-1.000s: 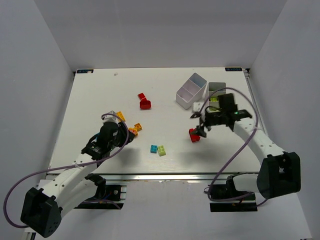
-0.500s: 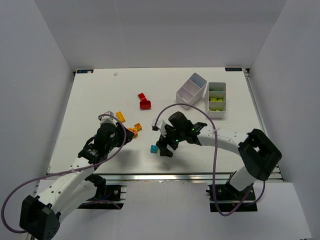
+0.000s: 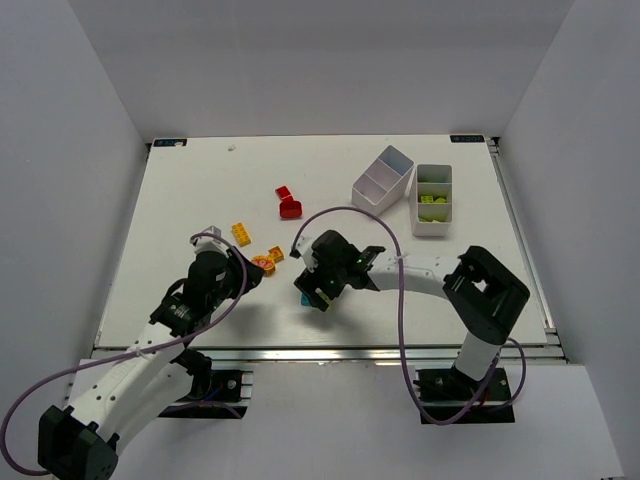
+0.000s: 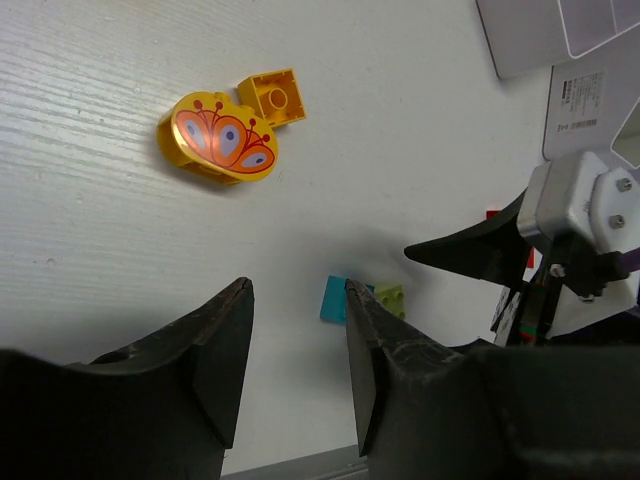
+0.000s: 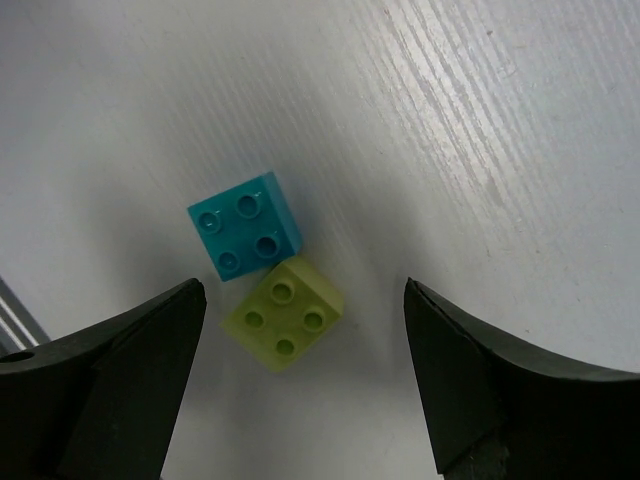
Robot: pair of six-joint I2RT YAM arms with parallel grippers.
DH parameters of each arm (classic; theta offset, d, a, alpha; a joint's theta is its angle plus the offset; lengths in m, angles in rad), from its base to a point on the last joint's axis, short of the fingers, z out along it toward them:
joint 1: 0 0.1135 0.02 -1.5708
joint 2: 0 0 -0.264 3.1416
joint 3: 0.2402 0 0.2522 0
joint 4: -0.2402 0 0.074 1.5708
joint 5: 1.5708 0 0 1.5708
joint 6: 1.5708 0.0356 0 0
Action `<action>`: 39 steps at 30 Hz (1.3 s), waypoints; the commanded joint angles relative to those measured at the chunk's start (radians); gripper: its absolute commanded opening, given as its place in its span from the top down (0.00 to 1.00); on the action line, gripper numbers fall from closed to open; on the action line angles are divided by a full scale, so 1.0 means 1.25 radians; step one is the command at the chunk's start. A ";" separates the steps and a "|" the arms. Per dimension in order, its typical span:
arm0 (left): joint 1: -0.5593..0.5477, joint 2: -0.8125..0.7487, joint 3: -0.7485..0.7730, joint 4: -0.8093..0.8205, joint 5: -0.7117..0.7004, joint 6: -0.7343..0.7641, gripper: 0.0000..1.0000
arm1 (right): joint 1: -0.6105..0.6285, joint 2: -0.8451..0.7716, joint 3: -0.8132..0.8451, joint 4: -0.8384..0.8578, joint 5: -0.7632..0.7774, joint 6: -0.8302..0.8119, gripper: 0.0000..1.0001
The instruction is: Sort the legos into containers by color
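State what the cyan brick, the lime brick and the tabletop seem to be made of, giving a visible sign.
Cyan brick and lime brick: likely moulded plastic, smooth satin; crisp studs, even colour. Tabletop: perhaps white-painted wood; fine grain streaks show.

The top external camera looks down from high behind the near edge across the whole counter [image 3: 180, 200]. Both wrist cameras look down from close by, sharing the cyan brick [image 5: 245, 238] and lime brick [image 5: 283, 312].

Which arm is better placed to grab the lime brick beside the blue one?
Right arm: its jaws hang wide open directly over the lime brick. The left arm has its jaws off to one side, less open.
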 commanded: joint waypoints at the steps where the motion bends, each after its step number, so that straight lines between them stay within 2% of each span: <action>1: 0.003 -0.013 -0.004 -0.026 -0.020 0.001 0.48 | 0.024 0.017 0.029 -0.032 0.067 0.010 0.17; 8: 0.003 -0.015 -0.003 -0.033 -0.022 0.008 0.48 | 0.043 0.010 -0.025 -0.053 0.104 -0.012 0.22; 11: 0.003 -0.017 -0.004 -0.033 -0.018 0.008 0.48 | 0.043 0.015 -0.033 -0.042 0.107 -0.015 0.29; 14: 0.003 -0.022 0.000 -0.045 -0.020 0.012 0.48 | 0.043 0.022 -0.042 -0.028 0.111 -0.020 0.42; 16: 0.003 -0.027 0.003 -0.053 -0.022 0.013 0.48 | 0.043 0.027 -0.045 -0.021 0.112 -0.019 0.45; 19: 0.003 -0.039 0.008 -0.065 -0.026 0.013 0.48 | 0.043 0.019 -0.050 -0.012 0.110 -0.032 0.56; 22: 0.003 -0.054 0.005 -0.071 -0.027 0.007 0.48 | 0.029 -0.017 -0.061 -0.002 0.090 -0.069 0.73; 23: 0.003 -0.058 0.002 -0.069 -0.027 0.001 0.48 | 0.010 -0.045 -0.065 0.004 0.081 -0.107 0.83; 25: 0.003 -0.066 -0.006 -0.061 -0.024 -0.007 0.48 | -0.033 -0.083 -0.065 0.003 0.025 -0.165 0.95; 27: 0.003 -0.069 -0.015 -0.051 -0.018 -0.012 0.48 | -0.073 -0.107 -0.061 -0.005 -0.047 -0.203 1.00; 32: 0.003 -0.055 -0.016 -0.026 -0.009 -0.010 0.48 | -0.257 -0.179 0.001 -0.099 -0.259 -0.360 1.00; 33: 0.003 -0.050 -0.015 -0.023 -0.007 -0.008 0.48 | -0.283 -0.185 0.014 -0.122 -0.300 -0.427 1.00; 35: 0.003 -0.034 -0.016 -0.007 0.001 -0.003 0.48 | -0.352 -0.201 0.051 -0.197 -0.323 -0.511 1.00; 36: 0.003 -0.029 -0.016 -0.001 0.004 -0.003 0.48 | -0.373 -0.205 0.058 -0.221 -0.315 -0.595 1.00; 39: 0.003 -0.001 -0.015 0.026 0.018 0.001 0.48 | -0.467 -0.223 0.059 -0.253 -0.276 -0.688 1.00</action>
